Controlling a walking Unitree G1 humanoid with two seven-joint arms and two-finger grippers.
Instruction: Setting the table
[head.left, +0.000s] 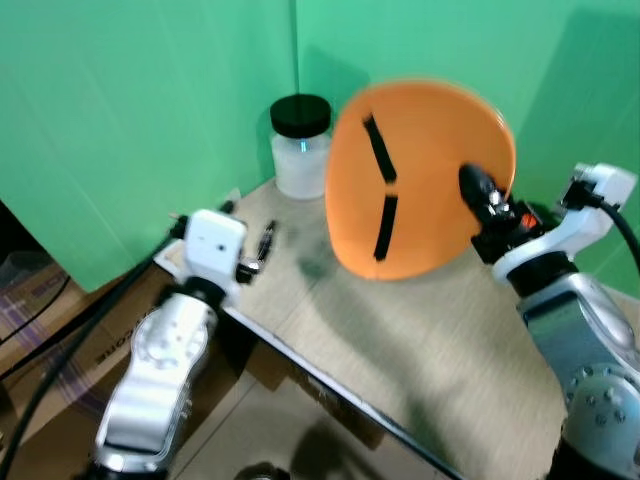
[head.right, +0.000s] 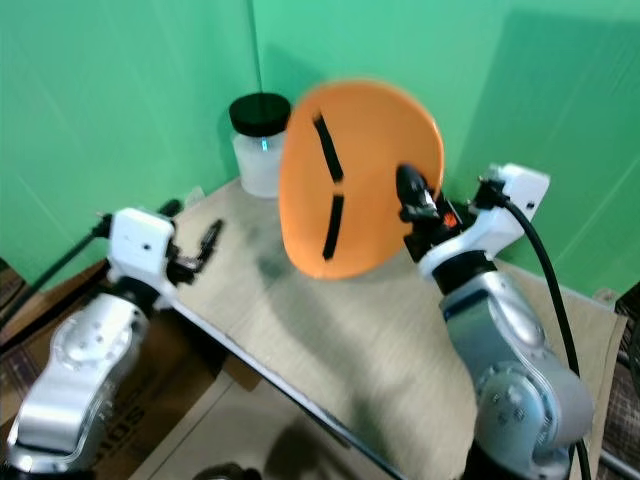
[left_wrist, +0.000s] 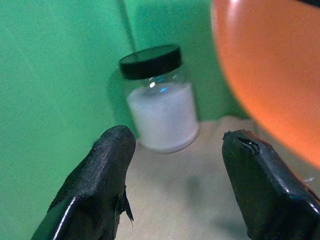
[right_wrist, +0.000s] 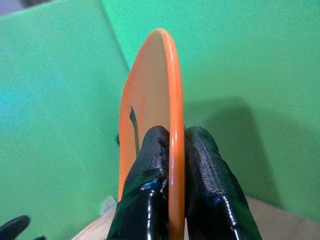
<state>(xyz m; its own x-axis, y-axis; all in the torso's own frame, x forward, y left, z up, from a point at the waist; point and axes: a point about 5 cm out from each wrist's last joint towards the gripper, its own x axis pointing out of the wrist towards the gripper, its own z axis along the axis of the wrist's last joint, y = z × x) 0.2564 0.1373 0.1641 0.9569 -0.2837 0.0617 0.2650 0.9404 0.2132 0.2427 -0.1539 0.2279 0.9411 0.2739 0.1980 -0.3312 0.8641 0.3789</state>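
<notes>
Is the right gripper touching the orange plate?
Touching. In the right wrist view, the right gripper has its two black fingers pressed on both sides of the orange plate rim, with no gap; the plate stands on edge.

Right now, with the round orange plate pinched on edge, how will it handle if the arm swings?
The round orange plate looks stiff: its rim stays straight between the right gripper fingers. It's probably light, since an edge pinch holds it upright off the tan table. The glossy rim may be slippery, so it could pivot in the pinch.
</notes>
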